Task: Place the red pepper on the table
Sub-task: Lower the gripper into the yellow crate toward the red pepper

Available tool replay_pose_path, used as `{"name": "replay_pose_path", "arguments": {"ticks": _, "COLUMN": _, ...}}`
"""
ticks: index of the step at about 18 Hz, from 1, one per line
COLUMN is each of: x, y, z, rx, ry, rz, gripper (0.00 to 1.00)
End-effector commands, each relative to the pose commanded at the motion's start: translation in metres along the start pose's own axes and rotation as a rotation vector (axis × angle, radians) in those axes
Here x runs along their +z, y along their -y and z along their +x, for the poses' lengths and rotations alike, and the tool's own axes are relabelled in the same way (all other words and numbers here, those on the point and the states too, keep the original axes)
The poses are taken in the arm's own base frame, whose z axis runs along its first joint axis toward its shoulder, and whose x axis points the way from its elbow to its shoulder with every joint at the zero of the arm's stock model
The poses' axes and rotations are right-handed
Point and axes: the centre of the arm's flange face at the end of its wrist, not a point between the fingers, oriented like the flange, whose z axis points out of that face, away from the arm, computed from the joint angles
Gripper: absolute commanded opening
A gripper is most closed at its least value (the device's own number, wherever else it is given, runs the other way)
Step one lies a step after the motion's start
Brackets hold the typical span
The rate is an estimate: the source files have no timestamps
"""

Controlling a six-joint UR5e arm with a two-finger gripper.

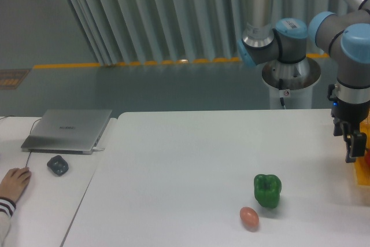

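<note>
Two items, green pepper (267, 190) and egg-shaped thing (249, 218), sit mid-worktop (185, 166); your jaws (354, 150) hang at its right edge, open.

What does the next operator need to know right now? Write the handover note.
Gripper: at the far right edge of the table, raised beside a yellow-orange container that the frame cuts off. It is open.
Red pepper: only a sliver of red shows at the frame edge by the gripper; not clear enough to confirm.
On the table: green pepper upright, with an orange-pink egg-shaped thing just in front and left of it, apart from the gripper.
Done: no red pepper on the table yet.
Left: get the red pepper out and set it on the white table.
</note>
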Motion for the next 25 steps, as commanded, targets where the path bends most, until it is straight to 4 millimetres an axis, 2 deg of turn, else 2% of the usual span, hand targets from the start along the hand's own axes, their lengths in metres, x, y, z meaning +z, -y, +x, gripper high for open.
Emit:
{"name": "replay_pose_path", "arguments": {"ticks": 5, "x": 0.001, "y": -0.002, "z": 0.002, "rx": 0.005, "ry": -0.006, "rz": -0.019, "gripper": 1.0}}
{"name": "replay_pose_path", "arguments": {"ticks": 8, "x": 0.008, "y": -0.006, "z": 0.008, "rx": 0.004, "ry": -0.038, "rz": -0.099, "gripper": 1.0}}
{"name": "replay_pose_path", "arguments": {"ticks": 13, "x": 0.02, "y": -0.006, "z": 0.011, "rx": -0.01, "ry": -0.053, "rz": -0.099, "gripper": 1.0}}
{"name": "replay_pose_path", "arguments": {"ticks": 16, "x": 0.023, "y": -0.012, "z": 0.012, "rx": -0.012, "ry": -0.055, "rz": -0.107, "gripper": 1.0}}
{"name": "replay_pose_path", "arguments": {"ticks": 20, "x": 0.027, "y": -0.026, "z": 0.009, "rx": 0.116, "ry": -0.072, "rz": -0.282, "gripper": 1.0}}
{"name": "replay_pose_path", "arguments": {"ticks": 25, "x": 0.041, "y": -0.036, "z": 0.007, "rx": 0.111, "ry": -0.1, "rz": -0.283, "gripper": 1.0}}
